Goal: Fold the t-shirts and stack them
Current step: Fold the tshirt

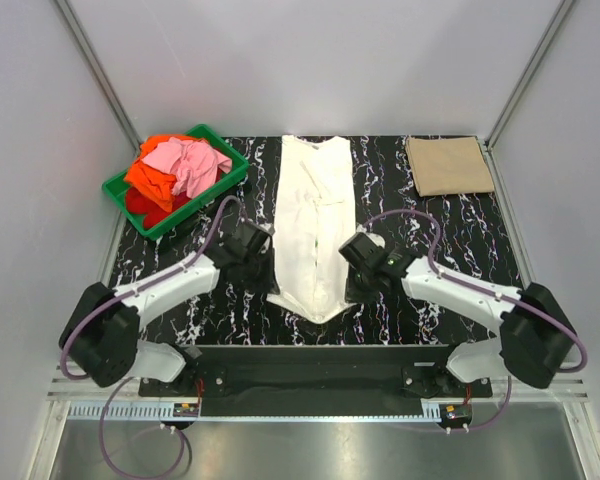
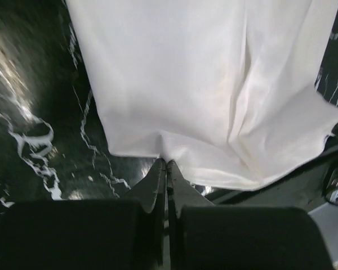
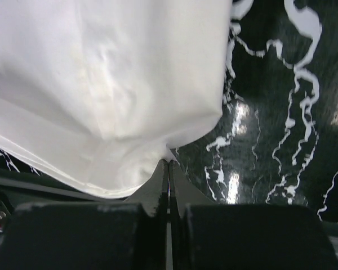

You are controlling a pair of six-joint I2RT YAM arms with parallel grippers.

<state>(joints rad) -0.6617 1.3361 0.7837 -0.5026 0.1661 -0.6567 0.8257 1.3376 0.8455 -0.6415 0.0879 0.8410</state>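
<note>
Black stone pattern veined with white is shown across the table [image 1: 230, 310], on which everything is laid. Along its middle the white t-shirt [image 1: 315, 225] is spread lengthwise, folded into a long narrow strip, with its far end near the back edge and its near end drawn to a point between the two arms. At the far left corner a green crate [image 1: 220, 190] is set at an angle, and in it a pink t-shirt [image 1: 190, 162], an orange t-shirt [image 1: 148, 180] and a red t-shirt [image 1: 140, 205] are heaped loosely. At the far right corner the tan t-shirt [image 1: 448, 165] is laid flat, folded into a neat rectangle, well apart from the white one. The left gripper [image 2: 167, 164] is placed at the strip's left edge and the right gripper [image 3: 169, 163] at its right edge. In each wrist view the fingers are seen pressed fully together, with a puckered bit of the white cloth's edge pinched at their tips.
</note>
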